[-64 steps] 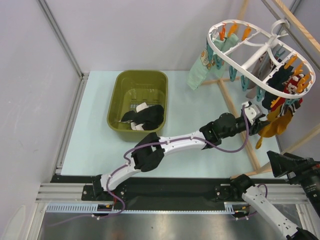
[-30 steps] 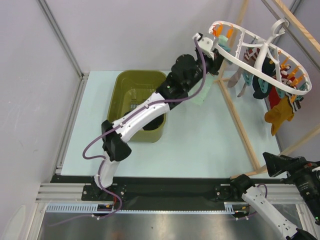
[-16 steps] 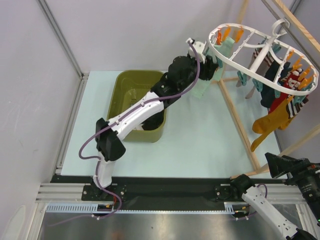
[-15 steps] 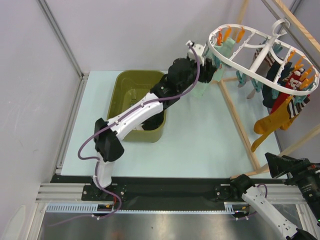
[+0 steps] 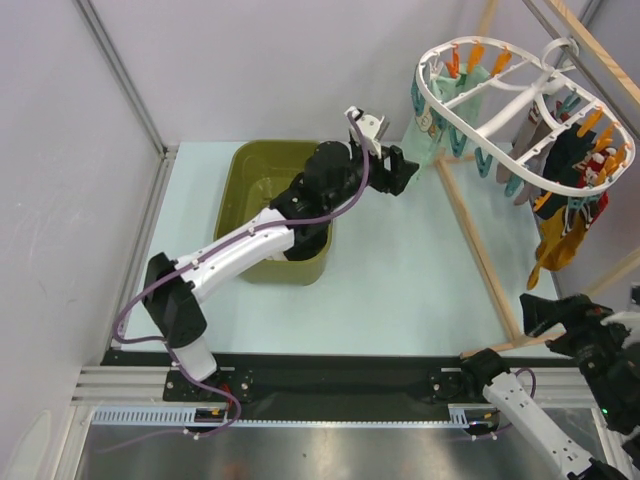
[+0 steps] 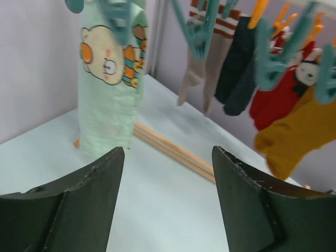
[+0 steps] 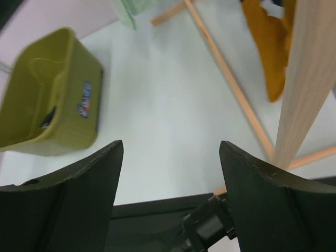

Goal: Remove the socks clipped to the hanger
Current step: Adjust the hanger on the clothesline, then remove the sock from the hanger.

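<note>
We see left tool (image 6: 167, 157) now backed off the clipped mint sock (image 6: 107, 105), wide open, empty. Right tool (image 7: 170, 149) open, empty, by rack (image 7: 310, 79).

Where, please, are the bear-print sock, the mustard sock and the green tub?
bear-print sock (image 6: 107, 105), left wrist view, upper left.
mustard sock (image 6: 294, 136), left wrist view, at its right edge.
green tub (image 5: 231, 205), top view, back left of the table.

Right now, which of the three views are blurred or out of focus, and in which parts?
Top external: sharp, evenly lit, the hanger crisp. Left wrist: the near teal pegs are out of focus, the bear-print sock clearer. Right wrist: soft overall, the wooden post at the right most blurred.
</note>
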Motion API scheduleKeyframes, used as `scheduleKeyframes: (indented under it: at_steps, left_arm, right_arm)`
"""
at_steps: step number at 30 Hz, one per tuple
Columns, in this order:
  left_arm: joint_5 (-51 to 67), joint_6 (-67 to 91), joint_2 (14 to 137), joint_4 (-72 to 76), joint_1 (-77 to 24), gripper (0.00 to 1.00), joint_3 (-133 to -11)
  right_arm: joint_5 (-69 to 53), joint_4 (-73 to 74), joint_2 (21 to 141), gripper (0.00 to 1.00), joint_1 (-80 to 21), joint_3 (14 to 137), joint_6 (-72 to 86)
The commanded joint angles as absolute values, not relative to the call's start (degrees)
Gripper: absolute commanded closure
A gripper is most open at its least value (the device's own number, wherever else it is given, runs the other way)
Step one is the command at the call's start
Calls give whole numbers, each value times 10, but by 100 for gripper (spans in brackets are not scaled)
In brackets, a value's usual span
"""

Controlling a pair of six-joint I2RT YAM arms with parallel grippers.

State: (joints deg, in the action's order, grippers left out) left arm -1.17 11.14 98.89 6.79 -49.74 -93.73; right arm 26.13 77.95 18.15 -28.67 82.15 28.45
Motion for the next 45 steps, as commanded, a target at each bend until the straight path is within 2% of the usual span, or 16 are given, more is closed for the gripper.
scheduleKeyframes:
  at_steps: [1,7,12,17,24,30,34,38,41,42,43,44,45]
  left_arm:
    - [47,127,947,104,-495,26,-911]
    - [59,132,873,123,-495,24,-818]
    - [38,148,798,137,-492,24,-726]
    - [71,176,736,155,-492,24,-666]
    - [96,178,659,134,-492,23,-640]
    - [91,168,624,120,-492,23,-613]
    - [92,166,614,120,-492,23,-606]
    - [94,170,612,126,-492,23,-605]
    - [97,170,616,127,-492,23,-606]
    - [98,169,617,127,-492,23,-605]
    - [98,165,620,127,-493,23,-602]
    - [99,163,620,129,-492,23,-595]
    - [97,158,622,132,-492,23,-589]
  right_arm:
    - [277,796,240,21,-248,793,264]
    - [262,706,269,28,-164,736,250]
    - [319,668,315,30,-120,713,257]
    - [341,584,373,29,-120,658,279]
    - [346,433,382,26,-130,547,315]
    - [432,345,415,21,-188,487,316]
    - [549,317,451,17,-234,477,311]
    - [567,291,492,18,-243,468,309]
    - [569,260,514,32,-250,462,290]
    - [565,254,518,55,-252,464,287]
    - [559,249,517,65,-265,466,273]
    - [559,244,511,79,-275,465,267]
    - [558,238,506,86,-286,467,260]
